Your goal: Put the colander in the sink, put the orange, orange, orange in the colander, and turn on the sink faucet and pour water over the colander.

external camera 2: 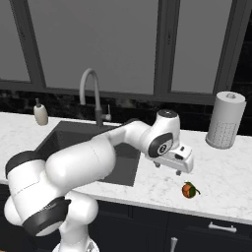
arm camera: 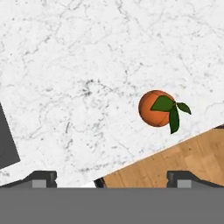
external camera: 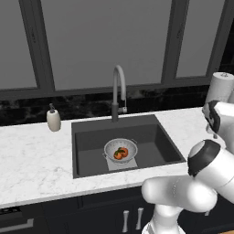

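Open, empty gripper (external camera 2: 176, 168) poised above the last orange (external camera 2: 189, 190) near the counter's (external camera 2: 231, 172) front edge, right of the sink (external camera: 87, 151); best centred and lowered squarely to avoid nudging it off.

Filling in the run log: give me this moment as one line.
colander: in sink, holding oranges | last orange: on counter near front edge | gripper: open, above counter left of it | faucet: no water seen
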Controlling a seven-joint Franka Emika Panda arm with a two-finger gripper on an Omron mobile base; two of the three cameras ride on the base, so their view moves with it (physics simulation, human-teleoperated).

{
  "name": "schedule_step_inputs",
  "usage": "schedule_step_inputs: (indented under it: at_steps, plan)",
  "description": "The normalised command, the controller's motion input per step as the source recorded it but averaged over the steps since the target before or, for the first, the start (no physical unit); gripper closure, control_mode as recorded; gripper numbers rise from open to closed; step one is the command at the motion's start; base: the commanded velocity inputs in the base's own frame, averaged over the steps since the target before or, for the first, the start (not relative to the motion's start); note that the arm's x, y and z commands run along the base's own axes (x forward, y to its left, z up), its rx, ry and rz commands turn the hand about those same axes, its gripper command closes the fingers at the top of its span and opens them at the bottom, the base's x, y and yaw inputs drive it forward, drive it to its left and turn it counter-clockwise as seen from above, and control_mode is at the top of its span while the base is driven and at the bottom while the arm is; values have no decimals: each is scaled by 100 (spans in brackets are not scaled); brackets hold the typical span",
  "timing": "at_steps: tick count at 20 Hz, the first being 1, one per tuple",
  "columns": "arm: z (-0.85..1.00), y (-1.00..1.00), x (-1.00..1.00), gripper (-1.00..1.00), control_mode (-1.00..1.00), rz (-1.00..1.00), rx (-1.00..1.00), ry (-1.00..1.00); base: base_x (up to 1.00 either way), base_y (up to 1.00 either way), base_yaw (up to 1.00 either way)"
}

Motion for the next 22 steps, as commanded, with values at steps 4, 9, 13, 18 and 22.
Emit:
schedule_step_inputs:
  at_steps: [4, 9, 13, 18, 22]
  plan:
    - [-5, -39, 0, -100, -100, 0, 0, 4, 0, 0, 0]
    - [-27, -26, 0, -100, -100, 0, 0, 1, 0, 0, 0]
    - [-35, -16, 6, -100, -100, 0, 0, 0, 0, 0, 0]
    - [-35, -29, 9, -100, -100, 0, 0, 0, 0, 0, 0]
    - [-29, -26, 2, -100, -100, 0, 0, 0, 0, 0, 0]
